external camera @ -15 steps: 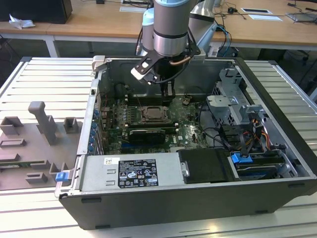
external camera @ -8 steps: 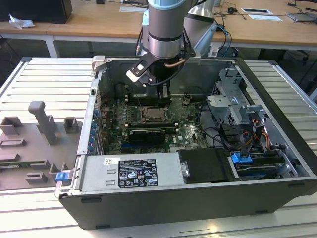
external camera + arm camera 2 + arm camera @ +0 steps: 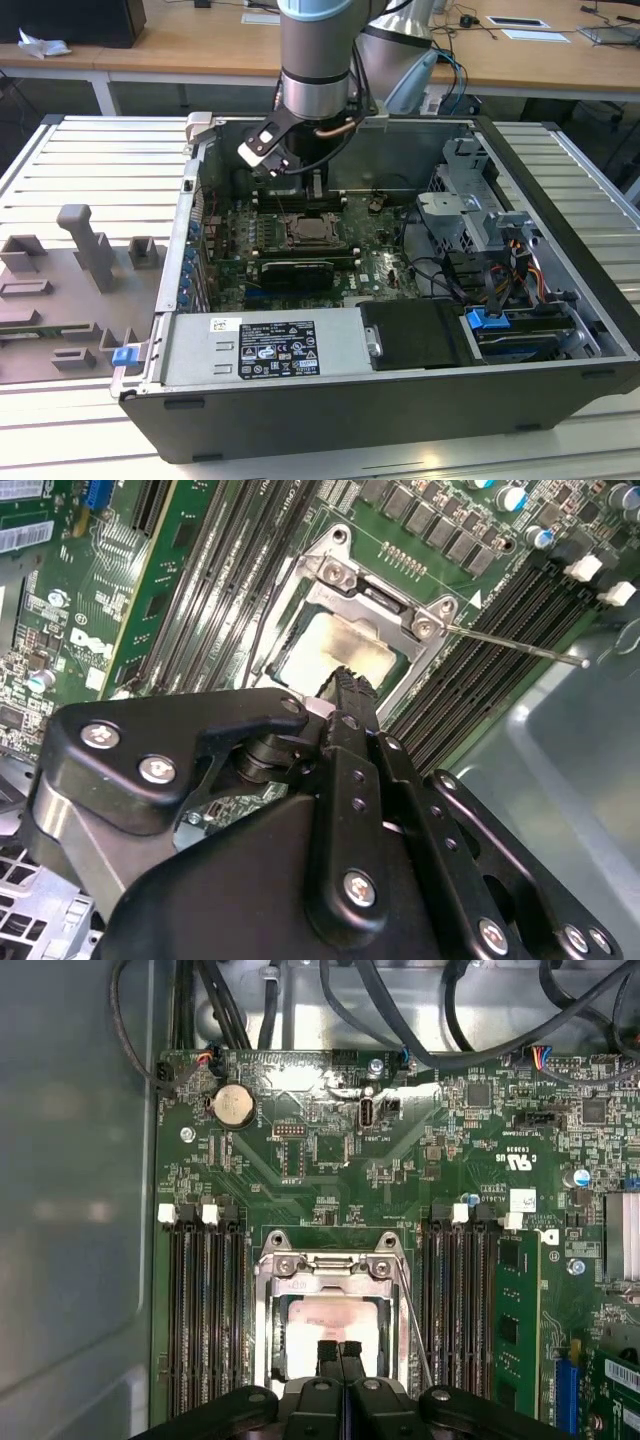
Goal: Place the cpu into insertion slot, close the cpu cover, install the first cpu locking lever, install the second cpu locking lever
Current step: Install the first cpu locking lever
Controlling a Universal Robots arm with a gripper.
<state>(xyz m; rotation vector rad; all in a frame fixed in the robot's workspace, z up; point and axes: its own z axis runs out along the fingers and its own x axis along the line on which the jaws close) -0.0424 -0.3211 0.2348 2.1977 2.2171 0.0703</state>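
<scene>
Your jaws are pinched together, holding nothing, just above the cpu (image 3: 335, 1322) seated in the insertion slot (image 3: 290, 235) under the cpu cover (image 3: 325, 1265). The locking lever (image 3: 520, 647) looks unlatched. An off-centre push could slip and scrape the board.

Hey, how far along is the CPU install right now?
The cpu sits in the insertion slot with the cpu cover down over it. The gripper, shut, hangs over the cpu's face. One locking lever sticks out unlatched, so the lever steps look undone.
</scene>
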